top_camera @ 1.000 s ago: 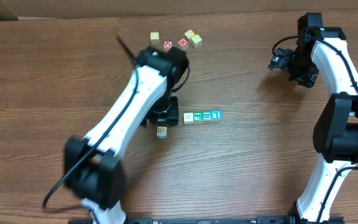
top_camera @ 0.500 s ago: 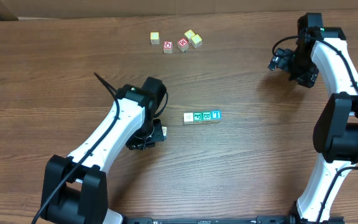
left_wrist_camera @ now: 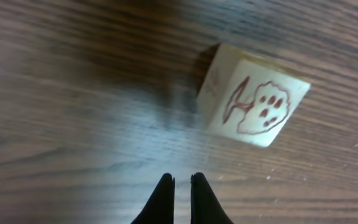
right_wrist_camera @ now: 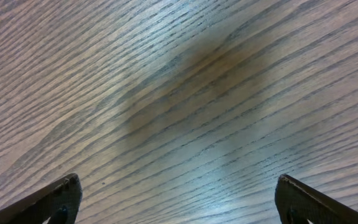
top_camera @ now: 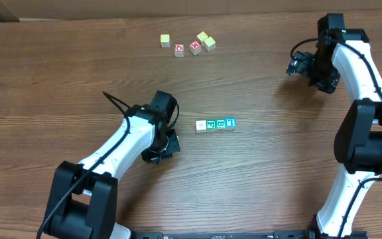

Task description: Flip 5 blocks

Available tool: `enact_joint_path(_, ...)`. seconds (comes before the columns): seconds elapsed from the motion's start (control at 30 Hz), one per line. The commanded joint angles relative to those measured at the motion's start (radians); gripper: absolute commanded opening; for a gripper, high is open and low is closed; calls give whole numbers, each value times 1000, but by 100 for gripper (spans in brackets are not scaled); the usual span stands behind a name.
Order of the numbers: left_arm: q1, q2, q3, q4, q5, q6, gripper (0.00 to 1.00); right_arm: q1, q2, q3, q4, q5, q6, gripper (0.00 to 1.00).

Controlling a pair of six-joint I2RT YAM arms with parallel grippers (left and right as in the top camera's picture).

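Black and narrow, the jaws of our left end effector (left_wrist_camera: 182, 190) stand pressed together with nothing between them, low over the wooden worktop (left_wrist_camera: 55, 124). Just ahead of the tips and off to the right in the wrist view, not touching them, the tree cube (left_wrist_camera: 253, 102) lies on the wood. Its whitish face carries a brown tree drawing and sits at an angle to the grain. From overhead, the left end effector (top_camera: 159, 147) covers that cube. Near it to the right we see a touching row: a pale cube (top_camera: 201, 125), two green cubes (top_camera: 215, 124) and a blue cube (top_camera: 229, 123). Farther back lie the yellow cubes (top_camera: 209, 44) and red cubes (top_camera: 195, 46). Our right end effector (right_wrist_camera: 176, 199) is spread wide over bare wood, well apart from every cube.
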Motion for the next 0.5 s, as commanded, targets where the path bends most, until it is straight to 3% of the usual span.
enact_joint_path(0.0,-9,1,-33,51,13,-37,4,0,-8,13,2,2,-6,100)
enact_joint_path(0.47,-26,1,-72,237,38,-51,4,0,-8,13,2,2,-6,100)
